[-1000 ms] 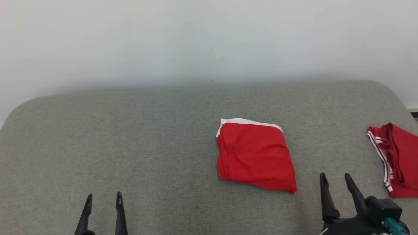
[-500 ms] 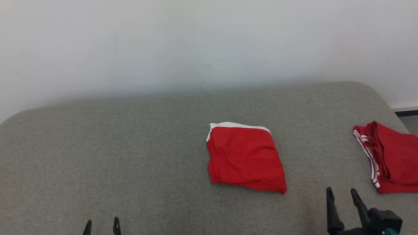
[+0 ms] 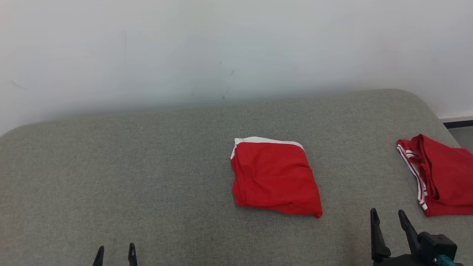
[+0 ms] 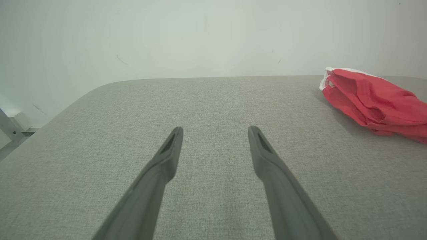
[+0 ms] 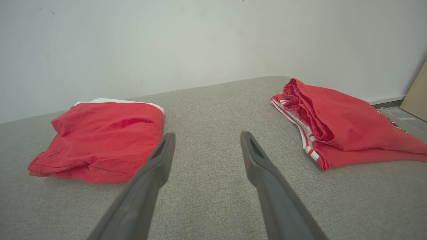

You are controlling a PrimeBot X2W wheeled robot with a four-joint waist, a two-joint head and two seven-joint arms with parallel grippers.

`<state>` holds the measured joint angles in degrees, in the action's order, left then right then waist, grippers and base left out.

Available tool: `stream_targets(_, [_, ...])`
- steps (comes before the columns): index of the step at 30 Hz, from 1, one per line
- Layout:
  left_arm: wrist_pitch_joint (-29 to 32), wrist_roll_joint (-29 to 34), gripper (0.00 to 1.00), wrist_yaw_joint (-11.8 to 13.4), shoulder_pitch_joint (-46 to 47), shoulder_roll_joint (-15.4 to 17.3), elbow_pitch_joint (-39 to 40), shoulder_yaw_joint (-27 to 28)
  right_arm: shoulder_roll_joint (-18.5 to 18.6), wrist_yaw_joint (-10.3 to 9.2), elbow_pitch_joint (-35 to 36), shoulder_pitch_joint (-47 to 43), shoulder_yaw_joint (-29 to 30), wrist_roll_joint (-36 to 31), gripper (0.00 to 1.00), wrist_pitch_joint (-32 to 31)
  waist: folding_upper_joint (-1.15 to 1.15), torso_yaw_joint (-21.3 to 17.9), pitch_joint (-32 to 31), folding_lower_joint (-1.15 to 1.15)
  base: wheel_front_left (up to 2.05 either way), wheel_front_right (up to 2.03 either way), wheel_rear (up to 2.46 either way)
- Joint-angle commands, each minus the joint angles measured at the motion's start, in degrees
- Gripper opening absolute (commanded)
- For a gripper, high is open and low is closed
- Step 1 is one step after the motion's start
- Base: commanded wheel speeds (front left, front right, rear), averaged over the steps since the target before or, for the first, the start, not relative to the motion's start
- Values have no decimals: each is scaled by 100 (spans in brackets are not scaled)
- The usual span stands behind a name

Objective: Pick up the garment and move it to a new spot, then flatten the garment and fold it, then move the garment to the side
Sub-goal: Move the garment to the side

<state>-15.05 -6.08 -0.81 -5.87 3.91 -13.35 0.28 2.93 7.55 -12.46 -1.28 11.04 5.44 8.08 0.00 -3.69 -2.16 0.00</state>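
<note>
Garment (image 3: 275, 177) sits folded on the cushion (image 3: 147, 166), left gripper (image 3: 115, 247) and right gripper (image 3: 387, 211) both spread empty, likely poised to shift it aside.

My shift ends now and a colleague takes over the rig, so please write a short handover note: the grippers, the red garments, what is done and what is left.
Grippers: the left gripper is open and empty, at the near edge of the grey padded surface. The right gripper is open and empty, between the two garments and touching neither.
Things: the red garment with white waistband lies folded in a rough square at mid-surface. The red garment with white stripes lies loosely folded at the right edge.
Done: the middle garment looks folded.
Left, probably: move it to the side.
</note>
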Motion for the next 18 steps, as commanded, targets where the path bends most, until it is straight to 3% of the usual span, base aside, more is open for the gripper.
stream_targets(1, [-13,58,100,0,51,-19,-20,11,-12,-17,8,5,8,-41,100,-18,0,7,4,0,0,0,0])
stream_targets(11, [-13,107,100,-9,56,-49,-3,-42,-11,-17,308,317,-209,-105,100,-531,0,102,88,0,0,0,0])
stream_targets(14, [-13,140,100,-16,64,-57,2,-66,-16,-17,433,582,-368,-226,100,-1333,0,117,131,0,0,0,0])
stream_targets(15, [-13,140,100,-16,64,-57,2,-66,-16,-17,433,582,-368,-226,100,-1333,0,117,131,0,0,0,0])
stream_targets(18, [-13,184,100,-19,80,-58,34,-92,-7,-17,489,1020,-399,-143,100,-2434,0,160,190,0,0,0,0])
